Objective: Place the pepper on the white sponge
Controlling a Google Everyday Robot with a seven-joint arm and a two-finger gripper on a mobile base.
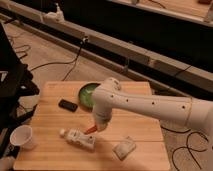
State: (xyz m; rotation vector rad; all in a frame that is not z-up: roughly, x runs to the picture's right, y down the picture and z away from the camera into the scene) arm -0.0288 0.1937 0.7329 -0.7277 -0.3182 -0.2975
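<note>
The pepper [91, 130] is a small orange-red tapered piece held at the tip of my gripper [96, 127], well above the wooden table. My gripper is shut on it and hangs down from the white arm [145, 105], which reaches in from the right. The pepper's tip appears next to the body of the white bottle [79, 138]. The white sponge [124, 148] is a pale speckled block lying near the table's front edge, to the right of the gripper and a little nearer than it.
A white cup [22, 136] stands at the front left. A flat black rectangular object [68, 105] lies left of the arm. A green bowl [87, 95] sits at the back, partly hidden by the arm. The wooden table [45, 117] ends well behind the sponge.
</note>
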